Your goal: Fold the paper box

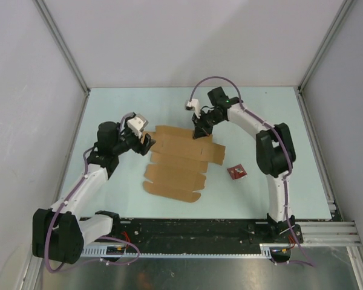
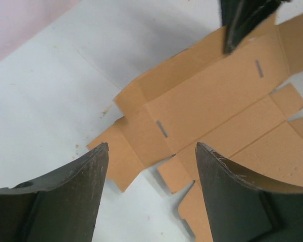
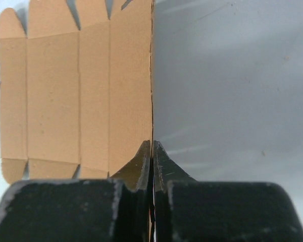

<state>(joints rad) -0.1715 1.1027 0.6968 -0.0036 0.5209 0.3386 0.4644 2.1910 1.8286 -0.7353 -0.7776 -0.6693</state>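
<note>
The paper box (image 1: 178, 163) is a brown die-cut cardboard sheet lying mostly flat in the middle of the table. My right gripper (image 1: 199, 132) is shut on the sheet's far edge panel. In the right wrist view the gripper (image 3: 152, 143) pinches that panel edge-on, with the rest of the sheet (image 3: 81, 96) spread out to the left. My left gripper (image 1: 146, 140) is open and empty, hovering at the sheet's far left corner. In the left wrist view its jaws (image 2: 151, 146) stand wide apart above the corner flaps (image 2: 217, 106), and the right gripper's fingers (image 2: 242, 25) show at the top.
A small red square packet (image 1: 236, 172) lies on the table right of the sheet. The pale table (image 1: 278, 121) is walled by white panels on the left, far and right sides. The arm bases sit on the near rail.
</note>
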